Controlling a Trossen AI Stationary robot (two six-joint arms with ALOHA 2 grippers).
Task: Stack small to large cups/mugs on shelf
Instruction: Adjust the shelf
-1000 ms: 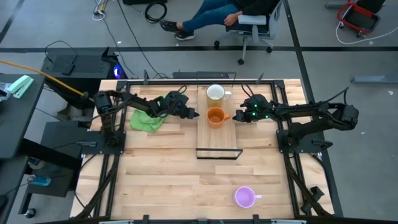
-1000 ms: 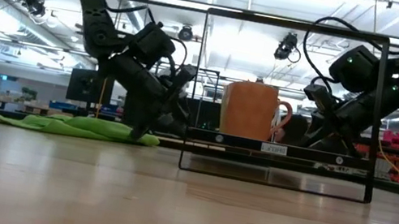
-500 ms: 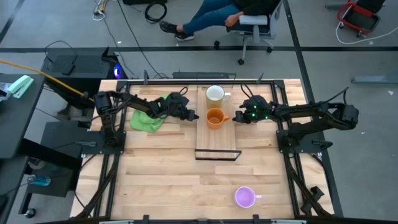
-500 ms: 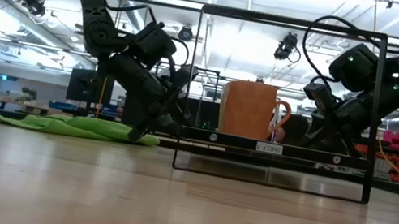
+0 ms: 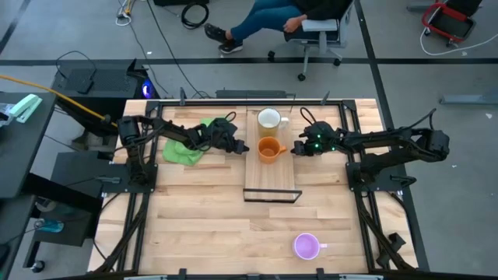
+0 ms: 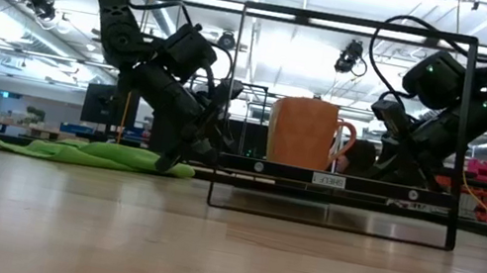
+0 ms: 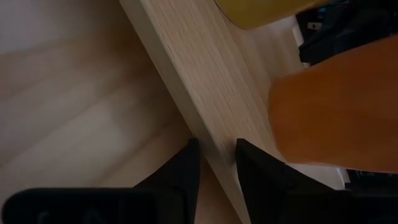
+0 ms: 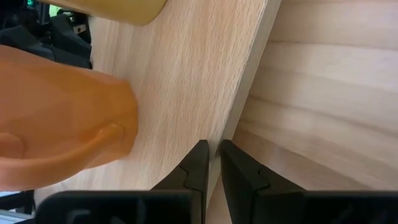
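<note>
While both arms are reaching inward from opposite sides, findings are as follows.

Shelf: long light-wood board with thin black metal frame (image 5: 271,173) is lying mid-table, frame at its near end.

Left gripper (image 5: 242,145): fingers (image 7: 180,177) are straddling the board's left edge, pinching it.

Right gripper (image 5: 296,149): fingers (image 8: 198,165) are standing narrowly apart over the board's right edge; whether they are gripping it, cannot tell.

Orange handled mug (image 5: 269,148): standing upright on the board, between both grippers.

Yellowish mug with white inside (image 5: 269,118): sitting at the board's far end.

Light purple mug (image 5: 306,246): sitting on the wooden tabletop (image 5: 202,225), near right, well apart from the board.

Green cloth (image 5: 184,149): lying far left.
</note>
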